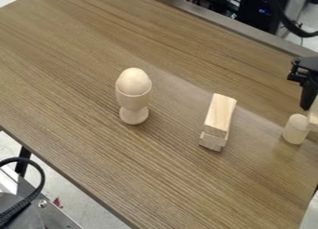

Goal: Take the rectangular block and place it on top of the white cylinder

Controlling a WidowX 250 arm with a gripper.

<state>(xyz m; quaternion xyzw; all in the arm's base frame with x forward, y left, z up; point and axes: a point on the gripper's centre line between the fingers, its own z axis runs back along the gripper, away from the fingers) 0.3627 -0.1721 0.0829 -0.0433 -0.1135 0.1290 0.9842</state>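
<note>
Camera view, and there's my end effector (308, 100) up at the right edge, hanging over the bench (81, 51) just above the white cylinder (297, 129)! Wide, narrow or gripping? I can't tell from here. A pale wooden piece (314, 115) sits right by my tip, and whether I have hold of it is anyone's guess.

So what could go wrong? Plenty! That cylinder is slim with a rounded-looking top, so a block set down off-centre could tip or roll straight off. Come in too low and I could knock the cylinder over with my tip or that wooden piece. And if I lift the rectangular block (218, 115) at a slant, the small block (212, 140) that seems to be under its near end could get dragged along.

Now, position! I take the rectangular block to be the long one near mid-bench, well apart from me, to the left in the view and a little nearer the camera, between me and the wooden egg (134, 81) in its cup (133, 102).
</note>
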